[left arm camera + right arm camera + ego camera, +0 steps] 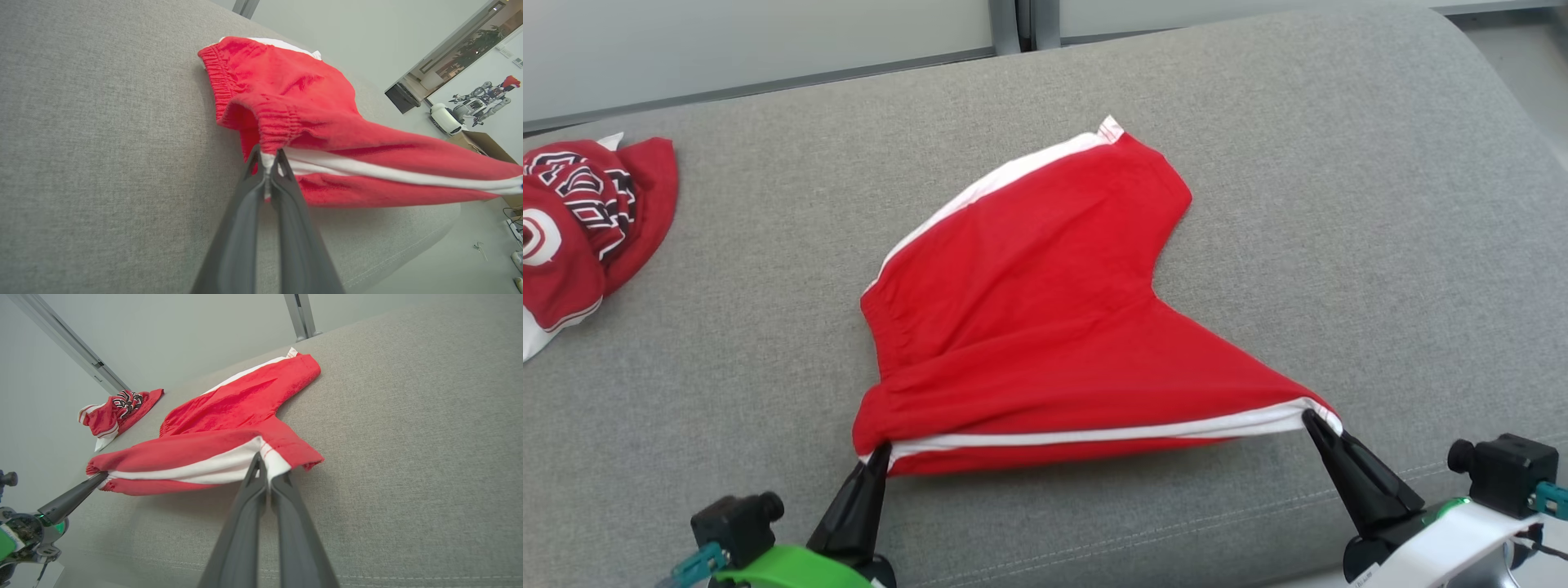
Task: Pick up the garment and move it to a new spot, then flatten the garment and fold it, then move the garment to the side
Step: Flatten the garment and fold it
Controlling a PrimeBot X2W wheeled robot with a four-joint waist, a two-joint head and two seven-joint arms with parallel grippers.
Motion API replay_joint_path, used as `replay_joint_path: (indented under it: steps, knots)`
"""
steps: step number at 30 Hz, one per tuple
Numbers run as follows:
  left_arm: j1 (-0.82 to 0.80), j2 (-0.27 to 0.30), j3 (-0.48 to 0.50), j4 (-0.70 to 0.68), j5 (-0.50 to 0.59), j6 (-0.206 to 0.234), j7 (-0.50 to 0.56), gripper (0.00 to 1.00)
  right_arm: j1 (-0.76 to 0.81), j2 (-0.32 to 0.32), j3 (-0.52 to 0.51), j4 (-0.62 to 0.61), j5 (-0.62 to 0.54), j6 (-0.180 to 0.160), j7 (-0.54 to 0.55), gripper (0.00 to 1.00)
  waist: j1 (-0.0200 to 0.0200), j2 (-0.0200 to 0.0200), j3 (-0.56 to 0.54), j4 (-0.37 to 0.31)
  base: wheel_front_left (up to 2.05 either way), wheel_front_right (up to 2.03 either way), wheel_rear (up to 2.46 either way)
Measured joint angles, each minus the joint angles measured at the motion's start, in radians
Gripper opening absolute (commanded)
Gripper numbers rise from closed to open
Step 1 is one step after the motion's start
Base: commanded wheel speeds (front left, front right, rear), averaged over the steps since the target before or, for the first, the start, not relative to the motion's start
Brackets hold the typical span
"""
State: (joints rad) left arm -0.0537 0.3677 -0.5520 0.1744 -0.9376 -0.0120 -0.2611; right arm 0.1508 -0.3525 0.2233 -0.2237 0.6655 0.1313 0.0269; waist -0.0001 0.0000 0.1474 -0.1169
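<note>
**Stock on the grey surface: one jersey, one pair of shorts, two arms**

Item 1. Crumpled red sports jersey (572,224) with white panels and black, white-outlined lettering. I see it bunched in a heap at the far left of the grey, woven-fabric padded surface (1339,163). It is well apart from both arms and touched by neither.

Item 2. Red cloth shorts (1029,310) with a gathered elastic waistband and a white side stripe. They sit mid-surface. The far leg lies flat, pointing away from me. The near side is raised off the fabric and drawn taut between the two arms, with a shadow beneath it.

Item 3. Left end effector (880,452): two long dark fingers on a green-collared wrist. From its wrist camera I see the fingers pinched fully together on the waistband end of the white stripe.

Item 4. Right end effector (1312,419): the same dark fingers, on a white wrist. The fingers are pressed together on the hem end of that same stripe, at the near leg opening.

Item 5. A stitched seam runs along the near edge of the surface, below both arms.
</note>
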Motion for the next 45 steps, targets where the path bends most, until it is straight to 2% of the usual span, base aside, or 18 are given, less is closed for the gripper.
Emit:
replay_joint_path:
  steps: [4, 8, 23, 33, 39, 45]
  knots:
    - [0.074, 0.022, 0.012, -0.071, 0.003, 0.022, 0.0, 0.0, 0.055, 0.031, -0.041, -0.08, -0.027, 0.0, 0.061, 0.0, 0.0, 0.0, -0.011, 0.008, 0.0, 0.0, 0.0]
    - [0.094, 0.024, 0.009, -0.108, -0.005, 0.033, 0.015, 0.0, 0.059, 0.05, -0.064, -0.099, -0.045, 0.0, 0.103, 0.0, 0.0, 0.0, -0.011, 0.017, 0.0, 0.0, 0.0]
    - [-0.024, -0.096, -0.001, -0.113, -0.073, 0.075, 0.093, 0.0, -0.127, 0.02, -0.076, 0.08, -0.021, 0.0, 0.145, 0.0, 0.0, 0.0, -0.005, 0.082, 0.0, 0.0, 0.0]
    - [-0.227, -0.211, 0.003, 0.032, -0.119, 0.125, 0.173, 0.0, -0.444, -0.057, -0.053, 0.293, 0.021, 0.0, 0.246, 0.0, 0.0, 0.0, 0.023, 0.173, 0.0, 0.0, 0.0]
    - [-0.368, -0.286, 0.026, 0.174, -0.147, 0.162, 0.181, 0.0, -0.66, -0.097, 0.012, 0.471, 0.029, 0.0, 0.281, 0.0, 0.0, 0.0, 0.067, 0.227, 0.0, 0.0, 0.0]
    - [-0.488, -0.316, 0.004, 0.284, -0.198, 0.178, 0.167, 0.0, -0.839, -0.125, 0.095, 0.628, 0.05, 0.0, 0.294, 0.0, 0.0001, 0.0, 0.128, 0.272, 0.0, 0.0, 0.0]
